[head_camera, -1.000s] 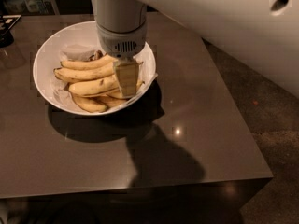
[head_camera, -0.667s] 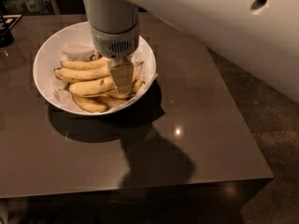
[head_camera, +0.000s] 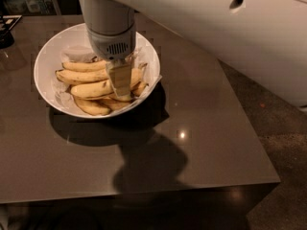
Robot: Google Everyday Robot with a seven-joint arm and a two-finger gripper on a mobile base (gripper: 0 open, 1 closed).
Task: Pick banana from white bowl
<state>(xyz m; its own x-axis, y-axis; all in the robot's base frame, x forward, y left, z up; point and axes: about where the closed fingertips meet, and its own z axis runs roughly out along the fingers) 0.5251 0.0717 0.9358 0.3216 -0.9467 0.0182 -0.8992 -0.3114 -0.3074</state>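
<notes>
The white bowl (head_camera: 48, 56) sits on the far left part of a dark brown table (head_camera: 206, 128), and in it lies a heap of yellow bananas (head_camera: 88, 89), some with brown spotting, stacked mostly lengthwise from left to right. How many there are cannot be counted, since the upper ones cover the lower and the robot blocks the right side of the heap. The gripper (head_camera: 120, 79) hangs straight down over the bowl's right half, its pale tan tip low among the bananas and against the topmost ones; whether it is apart, together or clamped on a banana cannot be told from this side, because only one flat face of it shows. Above it the grey wrist (head_camera: 111, 23), with a small vent grille, hides the bowl's far rim, and the broad white arm (head_camera: 216, 32) runs off the top and right edges of the view, so its base is cut off. Something thin and crinkled shows along the bowl's right rim, too unclear to name. A dark object (head_camera: 5, 35) at the table's far left corner is cut by the edge. The bowl and arm cast a heavy shadow (head_camera: 144, 162) toward the near edge, with a small glint (head_camera: 181, 134) beside it. Speckled floor (head_camera: 283, 128) shows at right.
</notes>
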